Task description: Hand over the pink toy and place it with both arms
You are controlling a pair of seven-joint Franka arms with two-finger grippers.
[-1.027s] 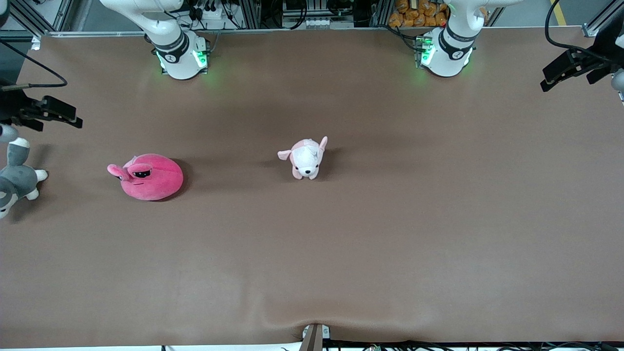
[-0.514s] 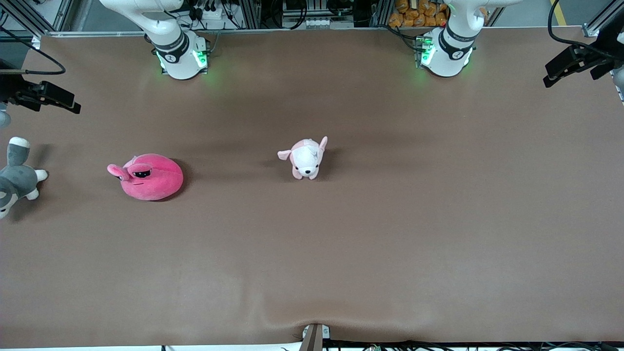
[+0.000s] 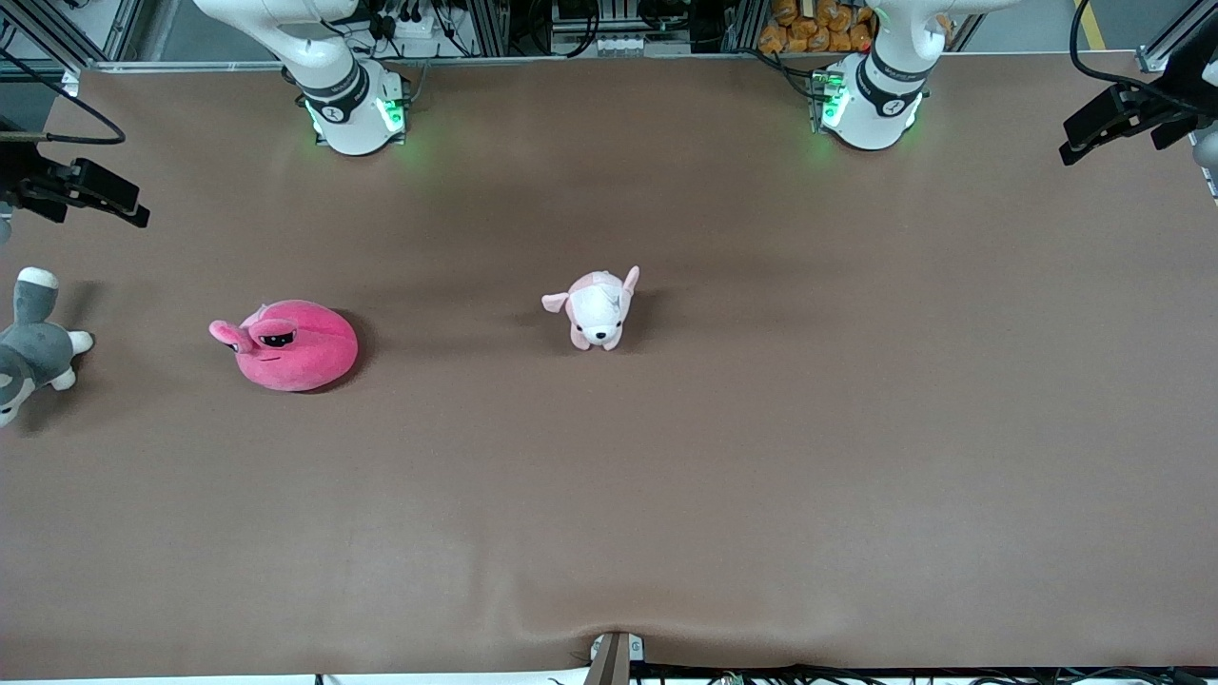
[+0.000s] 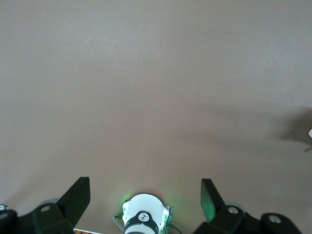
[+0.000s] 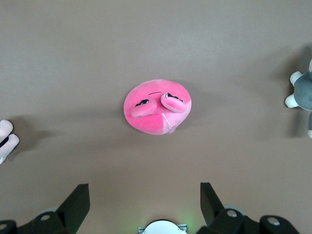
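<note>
Pink toy (image 3: 284, 345) lies on the brown desk (image 3: 666, 495) toward the right arm's end, untouched and with bare cloth all round it. In the right wrist view it (image 5: 157, 113) sits squarely in the middle, face up, ears and squinting eyes showing.

A pale puppy plush (image 3: 597, 307) stands near the middle of the desk, well apart from the toy and toward the left arm's end from it. A grey plush (image 3: 29, 347) lies at the desk's edge at the right arm's end, about as near to the front camera as the toy; its paw (image 5: 297, 93) shows at the edge of the right wrist view.

The right hand (image 5: 144, 207) is high over the toy, fingers spread wide and holding nothing. The left hand (image 4: 145, 201) hangs over bare desk at the left arm's end, fingers likewise wide apart and empty, with its own arm's base (image 4: 145, 218) in sight below it. Nothing stands between the right hand and the toy.
</note>
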